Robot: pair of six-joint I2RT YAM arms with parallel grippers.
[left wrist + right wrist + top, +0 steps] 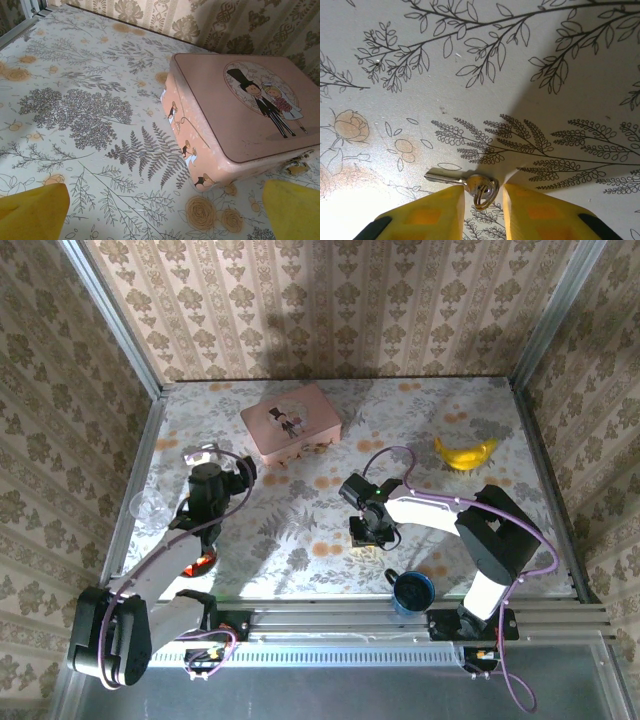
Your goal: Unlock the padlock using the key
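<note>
A small silver key (445, 178) lies flat on the floral tablecloth, its head carrying a ring (485, 192). My right gripper (484, 200) is open and low over the cloth. Its yellow fingers (427, 215) stand on either side of the key's head, and the blade sticks out to the left. In the top view the right gripper (368, 530) hangs over the table's middle. The brass padlock (298, 168) peeks out at the middle of the front side of the pink box (240, 110). My left gripper (165, 215) is open and empty, short of the box.
A yellow banana (465, 453) lies at the right back. A blue cup (411, 590) stands near the front edge, beside the right arm. A clear cup (150, 507) sits at the left edge. The pink box (292, 422) sits at the back middle.
</note>
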